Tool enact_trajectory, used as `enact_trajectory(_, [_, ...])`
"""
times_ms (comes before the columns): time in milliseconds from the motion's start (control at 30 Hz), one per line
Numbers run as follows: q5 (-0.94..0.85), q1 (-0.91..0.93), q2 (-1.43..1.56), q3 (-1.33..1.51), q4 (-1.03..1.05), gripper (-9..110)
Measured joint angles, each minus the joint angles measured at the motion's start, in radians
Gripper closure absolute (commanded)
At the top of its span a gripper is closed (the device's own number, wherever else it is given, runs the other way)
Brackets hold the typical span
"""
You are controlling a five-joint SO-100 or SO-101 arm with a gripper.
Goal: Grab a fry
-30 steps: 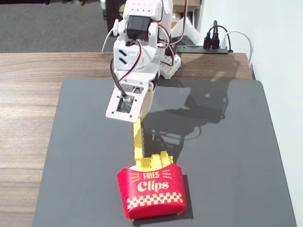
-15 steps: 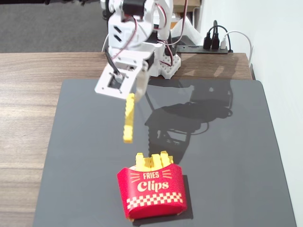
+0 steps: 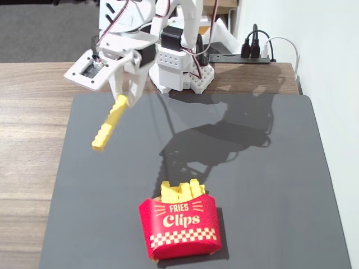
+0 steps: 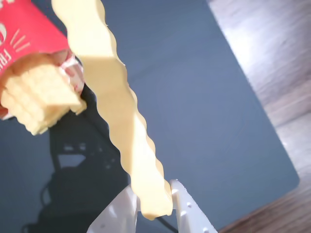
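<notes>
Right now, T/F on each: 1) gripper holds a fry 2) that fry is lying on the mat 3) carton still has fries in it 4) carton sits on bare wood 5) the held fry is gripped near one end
1) The gripper is shut on a fry. True.
2) The held fry lies on the dark mat. False: in the fixed view it hangs tilted in the air, clear of the mat.
3) The red "FRIES Clips" carton has yellow fries in it. True.
4) The carton sits on the bare wooden table. False: it rests on the mat.
5) The fry is pinched near one end. True: the wrist view shows the fingers clamping its end.
</notes>
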Motion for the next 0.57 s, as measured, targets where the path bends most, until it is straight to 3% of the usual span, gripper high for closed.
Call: enact_trajectory(567, [0.021, -0.048, -0.031, -0.002, 0.015, 101])
